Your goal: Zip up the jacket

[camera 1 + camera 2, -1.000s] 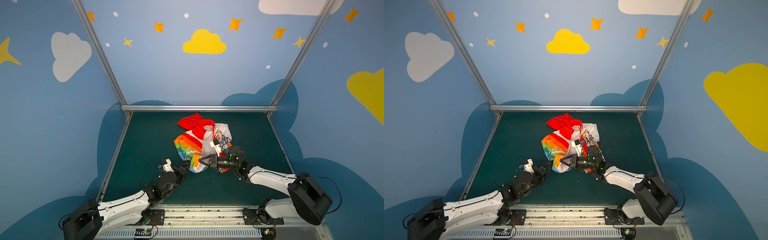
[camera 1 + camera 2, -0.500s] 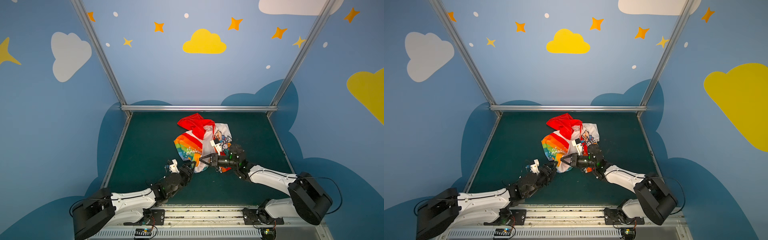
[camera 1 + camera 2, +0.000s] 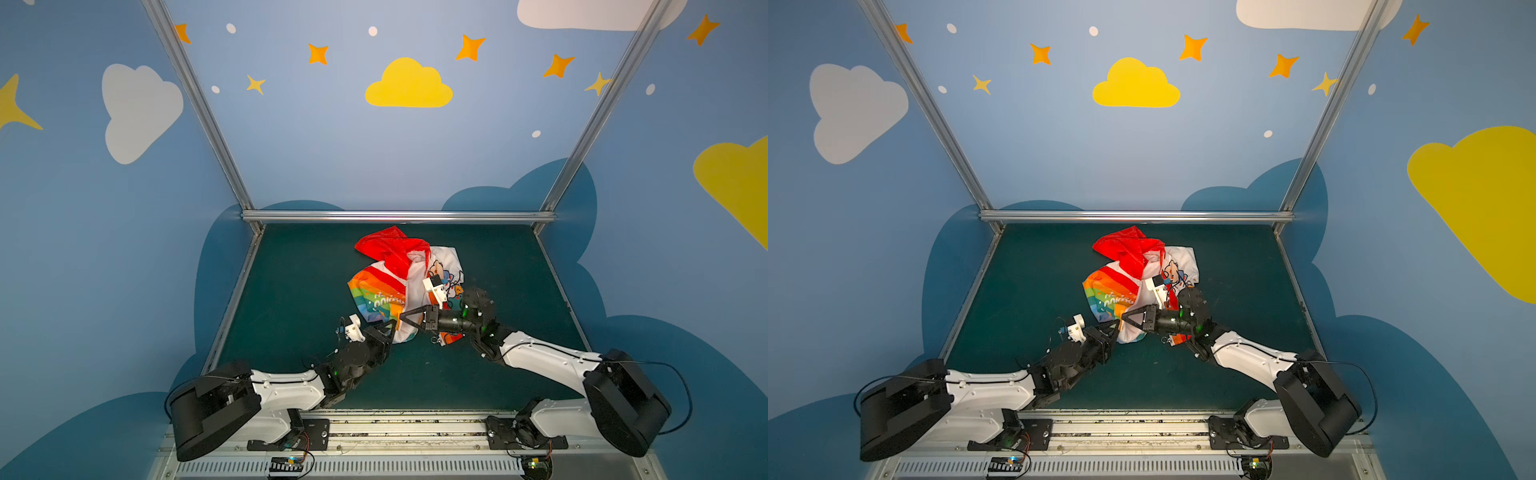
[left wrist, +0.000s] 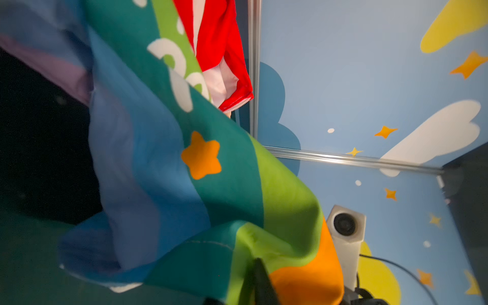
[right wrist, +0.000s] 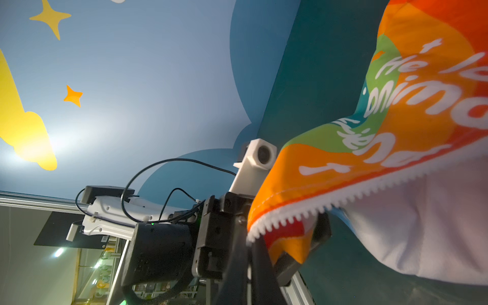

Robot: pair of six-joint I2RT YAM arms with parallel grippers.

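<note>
The dark green table (image 3: 291, 291) fills the floor of the blue-walled cell, and the jacket (image 3: 376, 293) lies crumpled on it near the middle, a little toward 12 o'clock in both top views. Its red hood (image 3: 390, 249) is bunched at the jacket's 12 o'clock end. The rainbow-striped panel (image 3: 1106, 297) with white lettering (image 5: 422, 105) spreads toward 8 o'clock, and the white part with cartoon prints (image 3: 449, 278) toward 2 o'clock. Both arms reach in low and meet at the garment's 6 o'clock hem, which is drawn up off the table there. The right gripper (image 3: 402, 319) comes in from 4 o'clock, its jaws pressed together on the jacket's edge at the end of the white zipper teeth (image 5: 330, 203). The left gripper (image 3: 390, 329) comes in from 7 o'clock and sits just beside it. It is clamped on the orange corner of the same hem, where the right wrist view shows fabric tucked between its fingers (image 5: 320, 232). The zipper's teeth run bare along that edge, unjoined. In the left wrist view an orange star print (image 4: 202, 155) sits on the teal stripe.
</note>
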